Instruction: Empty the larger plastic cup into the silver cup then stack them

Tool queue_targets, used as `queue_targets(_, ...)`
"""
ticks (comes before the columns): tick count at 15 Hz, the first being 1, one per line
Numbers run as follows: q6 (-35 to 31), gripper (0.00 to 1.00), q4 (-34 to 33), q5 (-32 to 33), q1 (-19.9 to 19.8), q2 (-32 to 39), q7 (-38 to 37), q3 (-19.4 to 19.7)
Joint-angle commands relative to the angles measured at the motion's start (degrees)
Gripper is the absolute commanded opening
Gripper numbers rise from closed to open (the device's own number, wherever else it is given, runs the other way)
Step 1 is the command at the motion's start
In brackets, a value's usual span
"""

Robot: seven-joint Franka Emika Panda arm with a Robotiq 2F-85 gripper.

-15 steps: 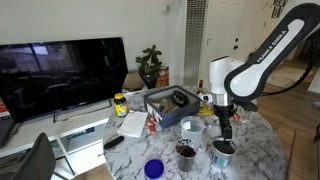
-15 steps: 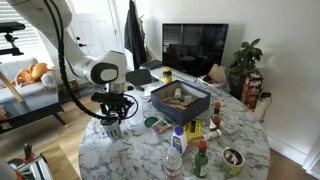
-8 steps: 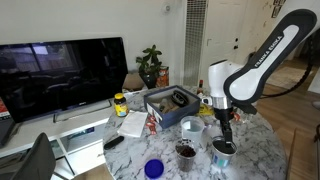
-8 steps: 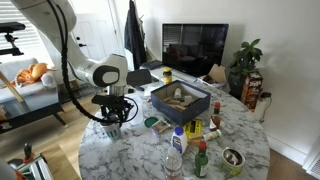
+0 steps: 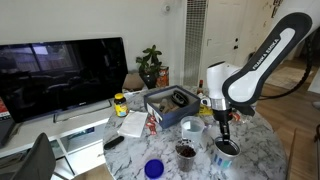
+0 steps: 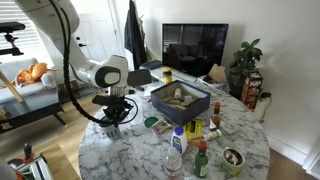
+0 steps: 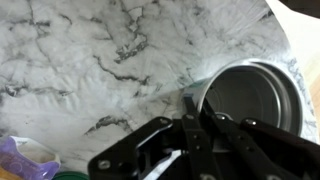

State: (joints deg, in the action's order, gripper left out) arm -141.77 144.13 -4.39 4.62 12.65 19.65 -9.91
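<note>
In an exterior view, the claw [image 5: 224, 133] is poised just over the shiny grey metal cup [image 5: 224, 150] on the marbled counter [image 5: 262, 148]. The wide, pale bluish-white plastic cup [image 5: 192, 127] is set nearby, unstacked. In an exterior view, the claw [image 6: 112, 117] is seen low near the counter's edge. In the wrist view, its fingers [image 7: 192, 112] are drawn narrow astride the metal cup's rim; a firm pinch cannot be told. Gripping this cup is judged in hand, and a secure lift is called for next.

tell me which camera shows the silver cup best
The wrist view: the silver cup fills the right side, its round rim and inside seen from above at close range. In both exterior views it is small, and the gripper right above it covers part of it.
</note>
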Motion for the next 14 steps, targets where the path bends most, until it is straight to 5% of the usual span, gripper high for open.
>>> queue_targets(1, 2.69, 0.00, -0.84, 2.77, 0.66, -0.88, -3.81, 0.73)
queue_targets(10, 14.96, 0.01, 1.82, 0.93, -0.64, -19.02, -3.85, 2.77)
queue_targets(14, 20.23, 0.01, -1.98, -3.08, -0.67, -25.22, -6.81, 5.53)
